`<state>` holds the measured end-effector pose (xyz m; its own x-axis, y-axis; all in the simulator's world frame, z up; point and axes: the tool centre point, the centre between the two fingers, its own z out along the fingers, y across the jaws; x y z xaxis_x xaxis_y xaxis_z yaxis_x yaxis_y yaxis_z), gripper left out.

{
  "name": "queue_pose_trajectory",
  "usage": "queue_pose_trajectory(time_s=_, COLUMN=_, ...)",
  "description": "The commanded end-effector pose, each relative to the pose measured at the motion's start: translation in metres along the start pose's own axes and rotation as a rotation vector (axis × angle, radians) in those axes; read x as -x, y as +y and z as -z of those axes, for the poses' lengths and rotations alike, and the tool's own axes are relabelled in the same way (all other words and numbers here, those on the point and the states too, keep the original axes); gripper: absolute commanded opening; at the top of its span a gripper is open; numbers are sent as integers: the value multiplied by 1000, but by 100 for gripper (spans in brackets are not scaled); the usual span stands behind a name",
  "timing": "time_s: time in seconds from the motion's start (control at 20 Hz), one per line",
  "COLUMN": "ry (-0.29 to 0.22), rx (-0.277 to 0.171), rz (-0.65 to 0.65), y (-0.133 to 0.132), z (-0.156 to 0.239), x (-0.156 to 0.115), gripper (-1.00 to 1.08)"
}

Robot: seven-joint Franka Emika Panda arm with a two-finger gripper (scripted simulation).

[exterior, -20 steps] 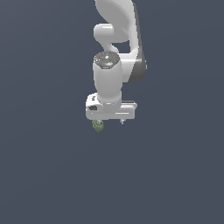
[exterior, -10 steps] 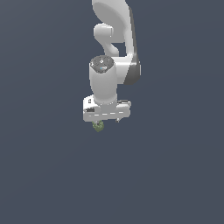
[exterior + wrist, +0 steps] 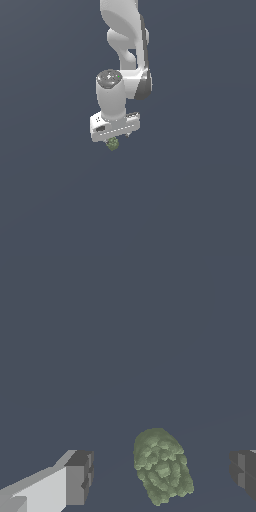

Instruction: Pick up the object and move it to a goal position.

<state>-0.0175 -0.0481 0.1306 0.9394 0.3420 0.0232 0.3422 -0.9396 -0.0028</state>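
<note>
In the exterior view I see my white arm come down from the top and bend toward the middle of the picture. At its low end sits the gripper, a flat white block with short fingers under it. Right under the block, a bit toward the exterior view's left, is the object, a small bumpy green lump. It looks tucked up against the underside of the gripper, but from here I cannot tell if it touches the fingers. All around is the plain dark gray counter.

In the wrist view I go from one side to the other. First comes one finger, white with a dark gray pad at its tip. Next there is a clear gap of gray counter. Then comes the object, green and knobby, longer than it is wide. After it there is another gap. Last comes the dark pad of the other finger, right at the edge of the picture.

So the gripper is spread wide. The object sits between the two fingers, nearer to the second one. Neither pad touches it. I am holding nothing.
</note>
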Motion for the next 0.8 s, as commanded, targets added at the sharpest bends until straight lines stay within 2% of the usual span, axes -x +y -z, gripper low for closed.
queue_pose_trajectory(time_s=0.0, ry=-4, rx=1, rz=62, y=4, z=-6, x=8, gripper=100)
queue_pose_trajectory(time_s=0.4, ry=-16, rx=1, rz=237, y=14, z=-24, x=31, gripper=100)
queue_pose_trajectory(time_s=0.75, ry=-22, rx=-1, rz=329, y=18, z=-32, x=43, gripper=100)
